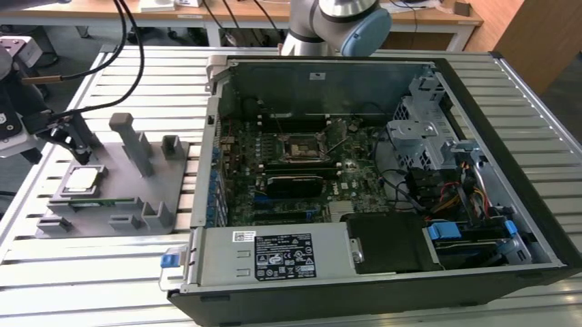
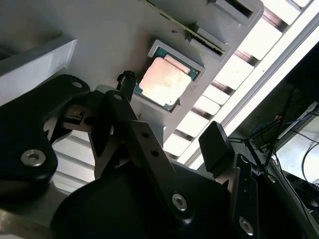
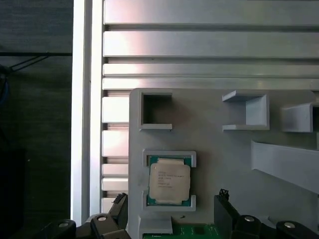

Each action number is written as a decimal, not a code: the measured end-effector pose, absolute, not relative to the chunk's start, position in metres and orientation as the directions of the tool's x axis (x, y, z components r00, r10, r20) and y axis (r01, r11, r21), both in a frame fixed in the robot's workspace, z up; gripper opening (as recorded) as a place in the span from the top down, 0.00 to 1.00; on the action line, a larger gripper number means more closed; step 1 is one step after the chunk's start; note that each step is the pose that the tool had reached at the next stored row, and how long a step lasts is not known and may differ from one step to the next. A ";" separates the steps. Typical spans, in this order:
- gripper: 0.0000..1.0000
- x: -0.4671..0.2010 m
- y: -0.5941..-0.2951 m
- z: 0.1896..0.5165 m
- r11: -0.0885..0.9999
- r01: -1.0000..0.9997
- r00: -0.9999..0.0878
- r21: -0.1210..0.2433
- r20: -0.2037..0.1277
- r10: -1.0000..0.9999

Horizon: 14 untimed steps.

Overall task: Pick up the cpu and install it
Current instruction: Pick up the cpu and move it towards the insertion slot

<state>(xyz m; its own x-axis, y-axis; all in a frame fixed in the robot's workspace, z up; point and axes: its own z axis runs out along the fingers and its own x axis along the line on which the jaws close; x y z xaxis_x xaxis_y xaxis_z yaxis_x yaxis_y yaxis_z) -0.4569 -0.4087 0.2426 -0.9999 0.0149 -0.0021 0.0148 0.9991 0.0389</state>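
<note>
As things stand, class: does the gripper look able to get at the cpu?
Probably yes. The cpu lies face up in its grey holder with nothing over it, and the gripper hangs close above it, fingers apart on either side.

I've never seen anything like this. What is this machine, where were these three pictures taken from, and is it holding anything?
It is one robot arm with a two-fingered gripper. The exterior view is taken off the arm and sees the whole scene: a slatted metal table, an open computer case and, at the exterior view's left, a grey holder tray. The two wrist views come from cameras riding on the arm, looking past the gripper's fingers. The cpu, a small silvery square chip, sits in a pocket of the tray, with a green memory stick beside it. The gripper hangs open near the chip, not touching it and holding nothing.
</note>
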 end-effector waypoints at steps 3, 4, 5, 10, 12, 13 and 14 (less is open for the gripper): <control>0.22 -0.457 -0.409 0.239 0.999 0.020 -1.000 0.039 -0.002 0.020; 0.22 -0.457 -0.409 0.238 0.999 0.020 -1.000 0.039 -0.002 0.020; 0.22 -0.457 -0.409 0.238 0.999 0.020 -1.000 0.039 -0.002 0.020; 0.22 -0.457 -0.409 0.232 0.999 0.020 -1.000 0.039 -0.002 0.020; 0.22 -0.457 -0.409 0.230 0.999 0.020 -1.000 0.039 -0.002 0.020; 0.22 -0.457 -0.409 0.229 0.999 0.020 -1.000 0.039 -0.002 0.020; 0.22 -0.457 -0.409 0.228 0.999 0.020 -1.000 0.039 -0.002 0.020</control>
<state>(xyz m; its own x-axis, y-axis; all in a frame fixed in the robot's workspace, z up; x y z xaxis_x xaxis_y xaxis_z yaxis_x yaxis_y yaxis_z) -0.4570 -0.4086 0.2280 -0.9998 0.0204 -0.0021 0.0203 0.9990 0.0388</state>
